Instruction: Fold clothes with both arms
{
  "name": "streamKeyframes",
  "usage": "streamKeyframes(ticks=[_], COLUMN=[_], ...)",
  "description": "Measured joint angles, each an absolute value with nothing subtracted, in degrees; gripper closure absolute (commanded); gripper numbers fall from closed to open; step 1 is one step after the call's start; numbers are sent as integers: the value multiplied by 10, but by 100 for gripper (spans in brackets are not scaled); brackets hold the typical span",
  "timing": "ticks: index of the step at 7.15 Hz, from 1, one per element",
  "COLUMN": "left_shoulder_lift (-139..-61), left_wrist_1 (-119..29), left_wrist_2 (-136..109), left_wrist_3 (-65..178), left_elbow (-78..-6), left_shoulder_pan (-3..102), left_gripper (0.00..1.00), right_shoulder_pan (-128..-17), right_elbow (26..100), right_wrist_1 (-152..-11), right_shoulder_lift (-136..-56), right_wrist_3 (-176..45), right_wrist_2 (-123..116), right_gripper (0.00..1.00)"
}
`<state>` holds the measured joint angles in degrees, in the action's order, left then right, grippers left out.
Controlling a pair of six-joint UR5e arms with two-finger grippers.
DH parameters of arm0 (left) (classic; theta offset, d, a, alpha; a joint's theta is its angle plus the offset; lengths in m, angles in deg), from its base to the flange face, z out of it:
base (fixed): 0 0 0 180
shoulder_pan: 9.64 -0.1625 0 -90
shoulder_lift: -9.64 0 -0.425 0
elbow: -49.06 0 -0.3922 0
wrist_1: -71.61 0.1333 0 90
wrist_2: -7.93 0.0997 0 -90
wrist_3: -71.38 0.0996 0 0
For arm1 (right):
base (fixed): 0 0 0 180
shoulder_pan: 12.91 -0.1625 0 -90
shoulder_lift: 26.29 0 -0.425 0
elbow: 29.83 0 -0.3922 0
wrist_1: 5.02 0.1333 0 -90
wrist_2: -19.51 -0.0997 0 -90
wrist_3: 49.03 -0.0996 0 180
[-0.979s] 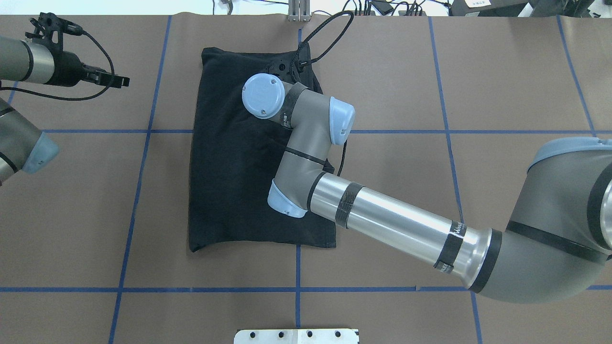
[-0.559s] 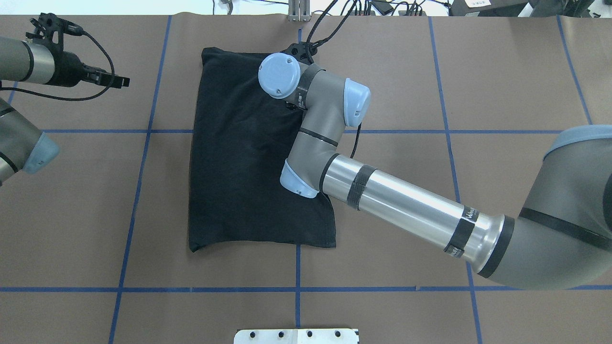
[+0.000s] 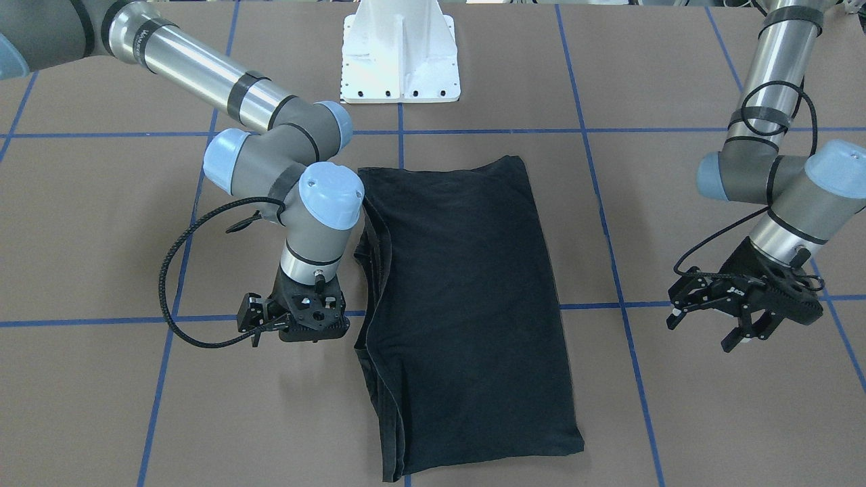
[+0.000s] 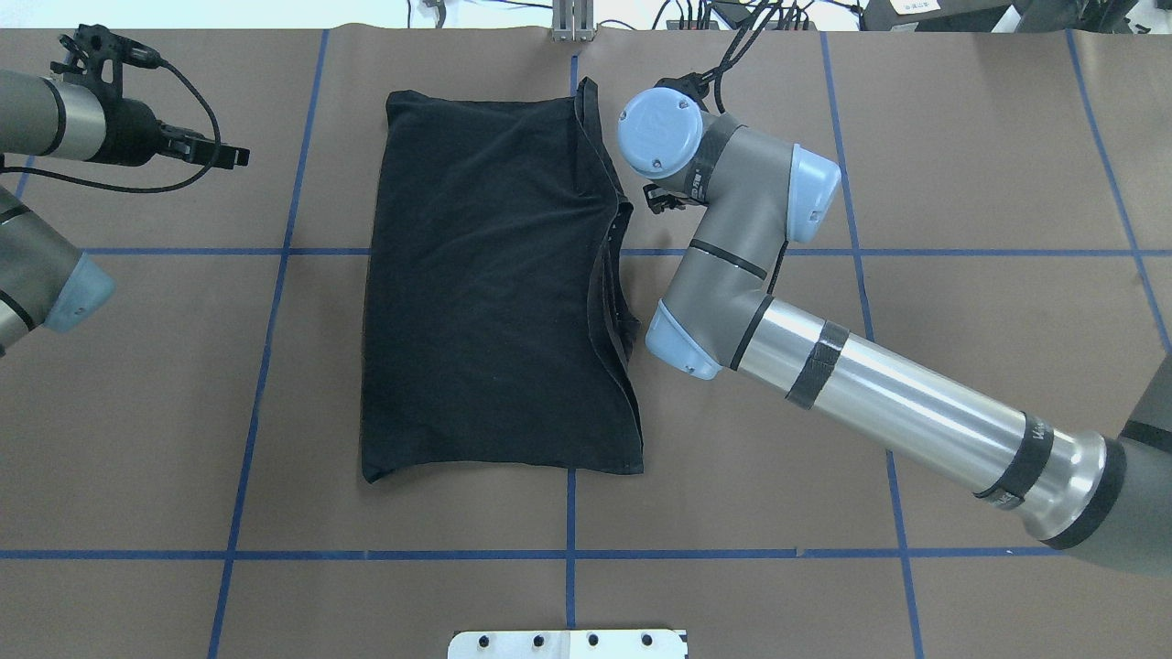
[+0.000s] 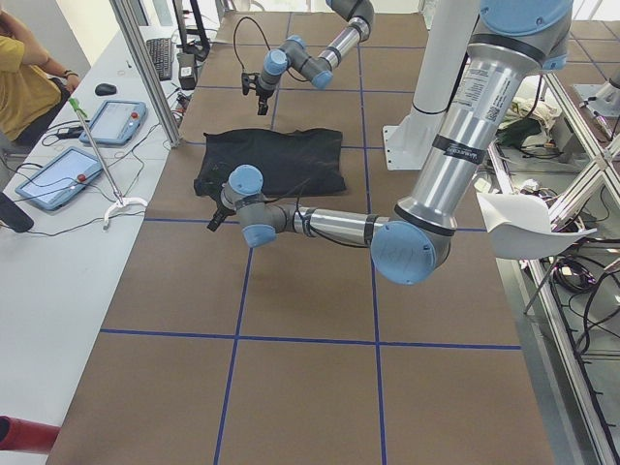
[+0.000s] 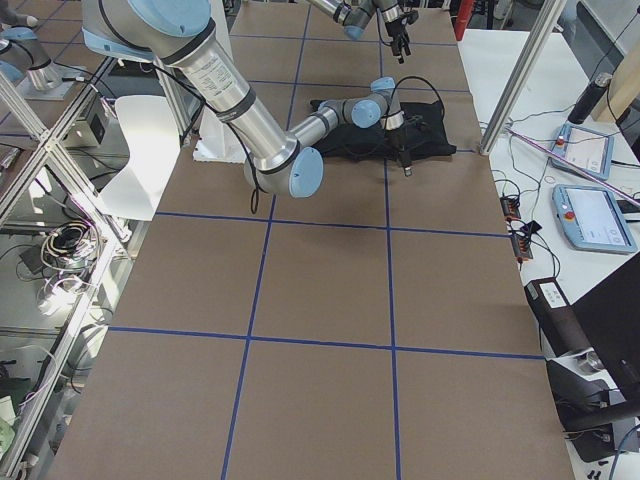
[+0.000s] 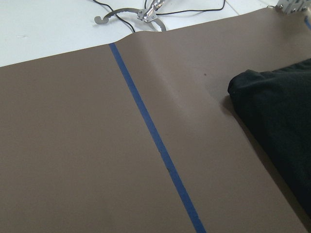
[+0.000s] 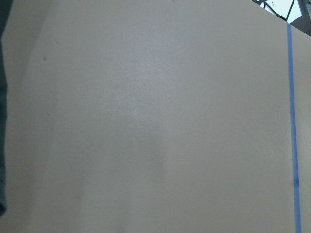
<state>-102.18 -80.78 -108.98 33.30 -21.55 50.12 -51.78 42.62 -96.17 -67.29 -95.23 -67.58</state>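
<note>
T-shirt (image 4: 485, 293) lies flat in the middle of the tabletop (image 4: 961, 137), already folded into a long dark rectangle with no chest print showing. Its layered edge (image 4: 612, 275) faces the right arm and runs a little wavy, with several plies showing along it.

The right tool (image 3: 292, 323) points down at bare tabletop just beside that edge and off the cloth. It carries nothing, and its fingers are spread. The left tool (image 3: 727, 321) hangs well apart from the shirt on the other side, with fingers spread and empty.

The step in hand looks like a cross fold that brings one short end over the other. Both tools sit nearer the far short end (image 4: 485, 99), so that end is the likely one to lift.

- Each tool should take one corner of that end, and both should close at about the same time.
- On the layered side the right tool needs to slide under every ply, because a missed one would trail and spoil the fold.
- The two arms should lift low, travel level with each other, and keep the cloth lightly taut between them.
- The end should be lined up with the near hem before either tool lets go.
</note>
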Motion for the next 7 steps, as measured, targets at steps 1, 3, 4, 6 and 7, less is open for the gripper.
streamKeyframes(ticks=[1, 3, 4, 6, 7], left_shoulder_lift=[-1022, -1015, -999, -936, -893], left_wrist_1=[-807, -802, -801, -800, -799], left_wrist_2=[-1090, -1086, -1080, -1031, -992], left_wrist_3=[325, 253, 212, 108, 55], left_elbow=[-221, -264, -298, -402, -462], left_shoulder_pan=[501, 492, 473, 395, 340], left_gripper=[0, 0, 0, 0, 0], right_shoulder_pan=[-523, -522, -512, -473, -446], right_elbow=[456, 526, 573, 700, 751], right_wrist_1=[-966, -967, -966, -941, -924], right_shoulder_lift=[-674, -681, -703, -795, -834], right_wrist_3=[-966, -1050, -1101, -1188, -1222], right_wrist_2=[-700, -752, -761, -755, -735], right_gripper=[0, 0, 0, 0, 0])
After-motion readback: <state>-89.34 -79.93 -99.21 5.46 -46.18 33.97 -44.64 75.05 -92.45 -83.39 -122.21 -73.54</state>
